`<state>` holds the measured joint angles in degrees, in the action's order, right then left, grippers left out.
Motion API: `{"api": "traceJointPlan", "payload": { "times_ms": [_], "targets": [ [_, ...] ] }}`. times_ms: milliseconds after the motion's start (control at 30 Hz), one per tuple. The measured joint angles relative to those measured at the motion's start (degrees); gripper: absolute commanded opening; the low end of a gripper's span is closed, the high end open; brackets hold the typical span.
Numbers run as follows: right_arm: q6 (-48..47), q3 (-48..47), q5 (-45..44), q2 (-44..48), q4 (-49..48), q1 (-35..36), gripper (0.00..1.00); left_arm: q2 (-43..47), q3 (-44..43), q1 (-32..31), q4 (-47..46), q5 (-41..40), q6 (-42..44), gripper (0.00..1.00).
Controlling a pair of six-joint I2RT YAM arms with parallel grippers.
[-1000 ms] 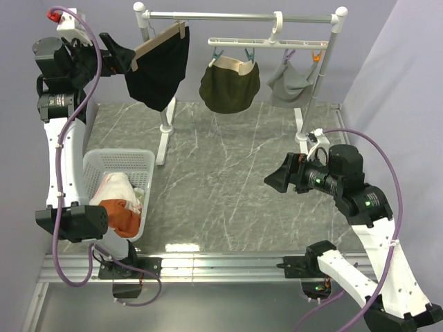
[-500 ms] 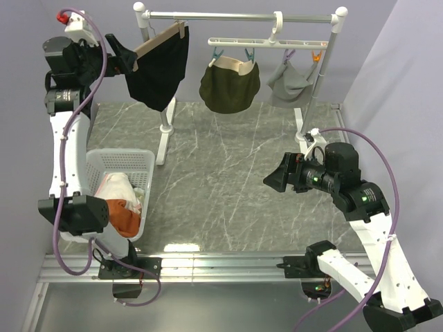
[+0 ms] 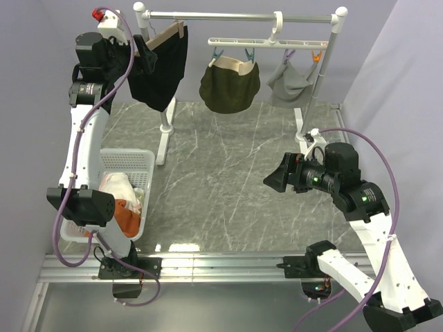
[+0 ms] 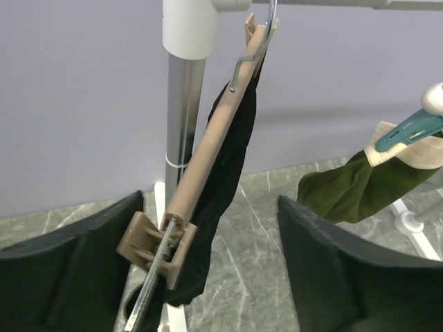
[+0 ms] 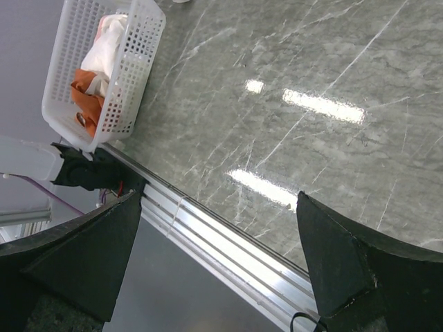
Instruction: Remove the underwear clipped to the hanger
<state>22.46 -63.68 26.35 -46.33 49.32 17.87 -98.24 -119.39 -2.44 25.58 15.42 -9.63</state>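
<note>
Black briefs [image 4: 228, 173] between spread left jaws

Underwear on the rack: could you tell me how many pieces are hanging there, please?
3. Black briefs hang at the left end, olive briefs in the middle, grey briefs at the right. None looks hidden.

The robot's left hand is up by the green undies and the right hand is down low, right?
No. The top view shows the left hand up by the black undies, not the green undies hanging further right. The right hand is down low.
</note>
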Motion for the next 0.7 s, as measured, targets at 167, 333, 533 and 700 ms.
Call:
{"api": "traceJointPlan", "payload": {
  "times_ms": [167, 333, 533, 700],
  "targets": [
    [0.04, 0.15, 0.04, -0.17, -0.04, 0.00, 1.00, -0.11, -0.87, -0.87, 0.24, -2.25, 1.22, 0.46],
    [0.17, 0.15, 0.04, -0.87, -0.17, 0.00, 1.00, -0.57, -1.62, -1.97, 0.44, -3.26, 1.99, 0.27],
    [0.20, 0.15, 0.02, -1.44, -0.42, 0.00, 1.00, -1.09, -2.05, -2.51, 0.44, -3.76, 2.32, 0.00],
    [0.22, 0.15, 0.04, -1.86, -0.50, 0.00, 1.00, -1.16, -2.25, -2.64, 0.35, -4.15, 1.75, 0.00]
  ]
}}
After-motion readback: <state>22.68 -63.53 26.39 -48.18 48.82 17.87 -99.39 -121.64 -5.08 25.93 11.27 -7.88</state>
